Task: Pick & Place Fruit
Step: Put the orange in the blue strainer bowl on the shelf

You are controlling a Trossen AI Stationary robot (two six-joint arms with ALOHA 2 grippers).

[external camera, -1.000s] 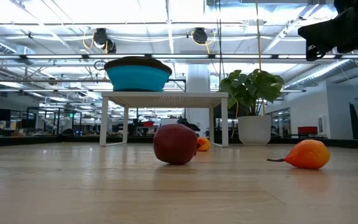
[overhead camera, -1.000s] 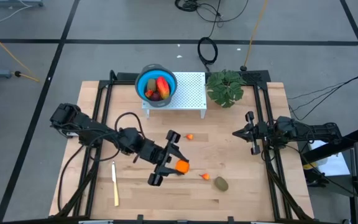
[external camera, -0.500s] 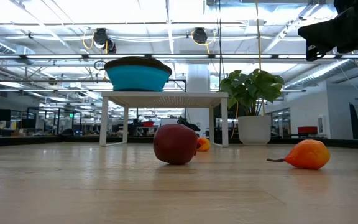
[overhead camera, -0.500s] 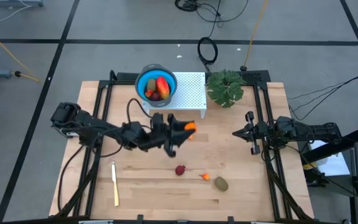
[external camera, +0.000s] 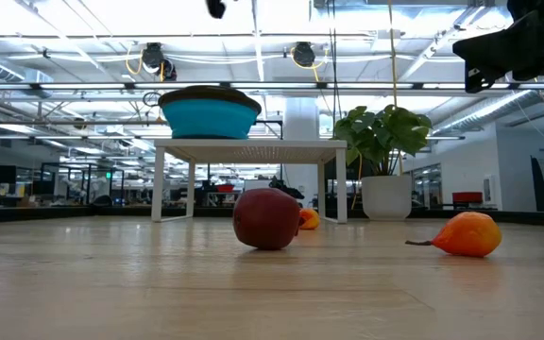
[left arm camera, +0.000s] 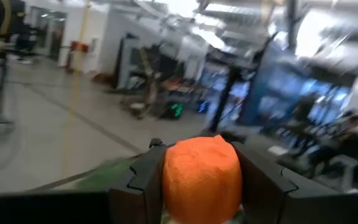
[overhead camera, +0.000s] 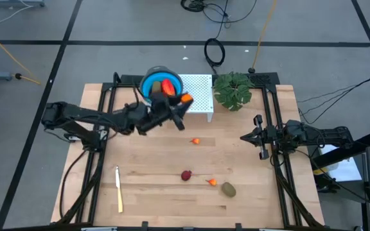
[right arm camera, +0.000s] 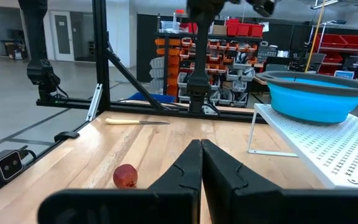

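The pale wooden bench (overhead camera: 146, 192) fills the middle of the high view, and toward its upper edge stands a white perforated metal stand (overhead camera: 198, 96) carrying a round blue plastic bowl (overhead camera: 148, 85) with a long red-orange-yellow fruit (overhead camera: 167, 85) lying inside it. Just right of the stand sits a leafy green potted plant (overhead camera: 232, 90). The left tool (overhead camera: 180, 106) is up beside the bowl's lower right rim, its dark jaws pinched on a small round orange fruit with a dimpled skin (left arm camera: 201, 179); the left wrist view shows the fruit squeezed squarely between both pads, held across its widest part. It looks light and stiff enough not to squash, though a smooth ball could roll out of a loose pinch, so gripping across the middle seems the sound choice. The right tool (overhead camera: 260, 137) waits at the right middle of the frame, well apart from everything, its jaws pressed together on nothing. Lower centre on the bench lie an olive-brown oval fruit (overhead camera: 228, 189), a dark red ball-shaped fruit (overhead camera: 185, 175), and two tiny orange fruits (overhead camera: 212, 182) (overhead camera: 196, 140), all apart from one another; each looks small, hard and prone to rolling. A slim cream-yellow knife (overhead camera: 118, 188) rests at lower left.
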